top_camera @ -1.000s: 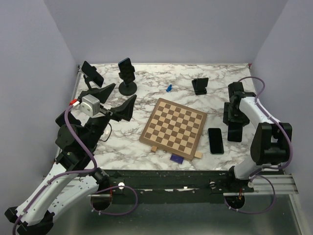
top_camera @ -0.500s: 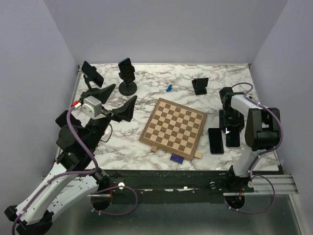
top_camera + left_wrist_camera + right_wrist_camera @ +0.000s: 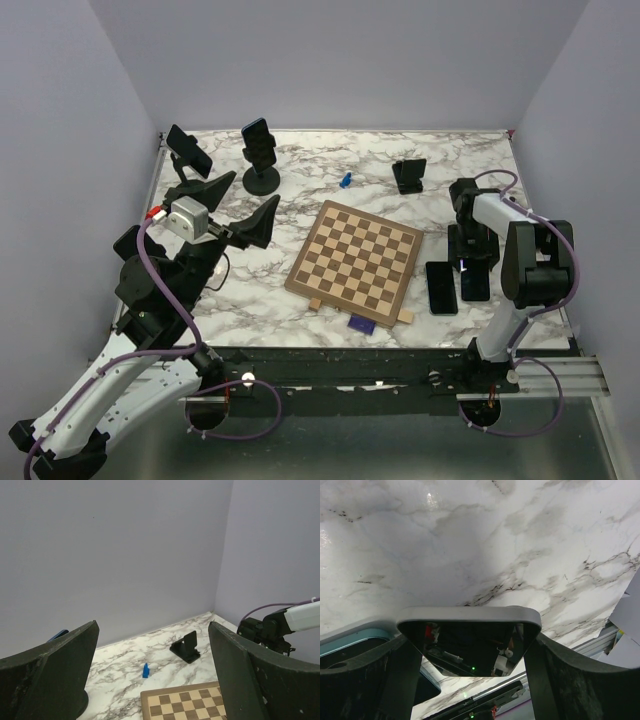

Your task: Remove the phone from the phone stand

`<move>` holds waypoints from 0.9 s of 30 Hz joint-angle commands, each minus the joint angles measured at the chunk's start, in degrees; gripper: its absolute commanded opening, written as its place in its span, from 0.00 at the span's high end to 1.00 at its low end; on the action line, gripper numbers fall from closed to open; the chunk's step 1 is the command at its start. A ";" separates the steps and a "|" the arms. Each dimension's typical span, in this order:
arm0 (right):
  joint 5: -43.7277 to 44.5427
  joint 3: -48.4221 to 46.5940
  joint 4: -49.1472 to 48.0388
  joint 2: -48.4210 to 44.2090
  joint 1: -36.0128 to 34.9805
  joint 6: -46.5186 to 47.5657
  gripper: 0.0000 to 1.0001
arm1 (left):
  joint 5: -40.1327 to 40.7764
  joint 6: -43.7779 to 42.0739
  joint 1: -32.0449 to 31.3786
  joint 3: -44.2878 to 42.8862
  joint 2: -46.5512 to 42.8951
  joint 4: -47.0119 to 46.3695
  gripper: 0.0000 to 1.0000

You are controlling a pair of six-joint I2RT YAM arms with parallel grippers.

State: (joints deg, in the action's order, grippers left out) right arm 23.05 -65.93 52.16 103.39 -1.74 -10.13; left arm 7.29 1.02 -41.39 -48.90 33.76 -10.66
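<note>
A black phone with a grey rim (image 3: 470, 615) sits between my right gripper's (image 3: 469, 645) fingers, screen up, and the jaws are shut on its sides. From above, that phone (image 3: 477, 285) is low at the table's right side, under the right gripper (image 3: 476, 262). An empty black phone stand (image 3: 408, 175) is farther back. Another phone (image 3: 258, 140) rests on a round-base stand (image 3: 262, 181) at the back left. My left gripper (image 3: 240, 205) hangs open above the table's left side with nothing between its fingers (image 3: 260, 675).
A second phone (image 3: 440, 287) lies flat just left of the held one; its teal edge (image 3: 350, 640) shows in the right wrist view. A chessboard (image 3: 355, 255) fills the middle, a blue piece (image 3: 345, 180) behind it. A third phone (image 3: 188, 150) stands far left.
My right arm swung nearer and lower with the phone, bringing it down beside the flat phone, then stayed still. The left arm has not moved.
</note>
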 commanded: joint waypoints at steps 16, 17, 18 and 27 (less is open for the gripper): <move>-1.76 -0.56 1.03 -1.76 -2.55 -0.45 0.05 | 2.65 -2.47 -0.27 1.09 0.99 -1.67 0.01; -1.34 -0.64 1.10 -1.92 -2.57 -0.58 0.05 | 2.65 -2.49 -0.29 1.09 1.12 -1.66 0.01; -0.70 -0.53 1.08 -2.13 -2.65 -0.74 0.05 | 2.63 -2.46 -0.27 1.11 1.18 -1.65 0.01; 3.76 -2.54 -1.17 -7.31 -2.72 -3.31 0.00 | 2.25 -2.22 -0.25 1.00 1.72 -1.50 0.01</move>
State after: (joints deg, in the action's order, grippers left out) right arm 23.09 -66.08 52.49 100.75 -4.08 -11.18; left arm 8.58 -0.67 -41.39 -48.23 35.20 -11.27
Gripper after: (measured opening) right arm 0.991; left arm 0.986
